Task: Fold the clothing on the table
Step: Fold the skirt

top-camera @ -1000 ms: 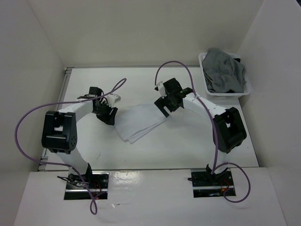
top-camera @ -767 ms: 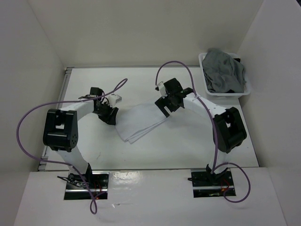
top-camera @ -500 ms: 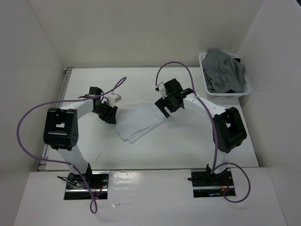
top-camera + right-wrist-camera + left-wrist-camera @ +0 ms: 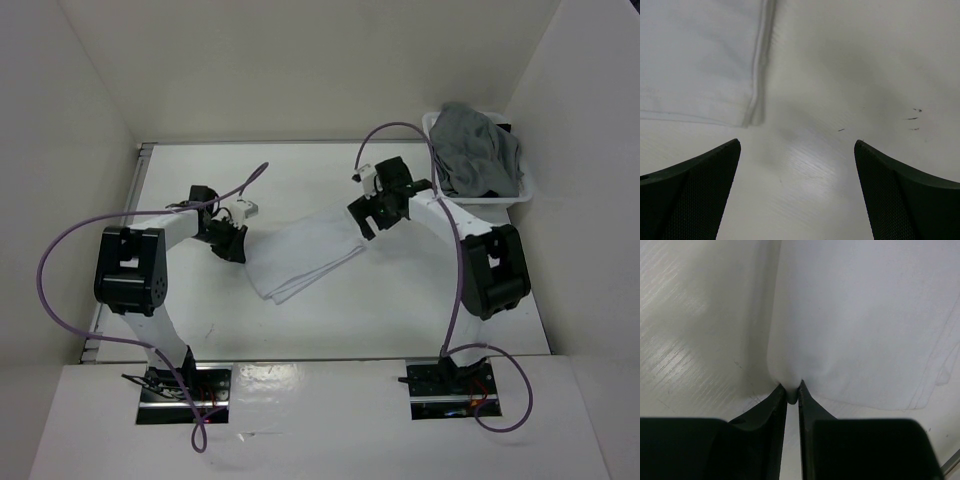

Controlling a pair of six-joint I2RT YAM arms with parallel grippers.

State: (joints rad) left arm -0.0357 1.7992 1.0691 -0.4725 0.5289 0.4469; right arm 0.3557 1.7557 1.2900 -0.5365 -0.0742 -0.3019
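Note:
A white garment (image 4: 305, 255), folded into a flat slanted rectangle, lies in the middle of the white table (image 4: 400, 310). My left gripper (image 4: 238, 248) sits at its left edge. In the left wrist view the left gripper (image 4: 792, 392) is shut on a pinched bit of the white garment (image 4: 855, 325) at that edge. My right gripper (image 4: 372, 222) hovers just off the cloth's upper right corner. In the right wrist view the right gripper (image 4: 797, 145) is open, with only bare tabletop between its fingers and the garment's hemmed corner (image 4: 700, 60) ahead on the left.
A white plastic basket (image 4: 438, 178) holding grey clothes (image 4: 478, 150) stands at the table's back right corner, close behind the right arm. White walls enclose the table on three sides. Purple cables loop over both arms.
The left gripper has closed on the garment's left edge. The right arm has drawn back to the right and away, off the cloth's upper right corner, still open.

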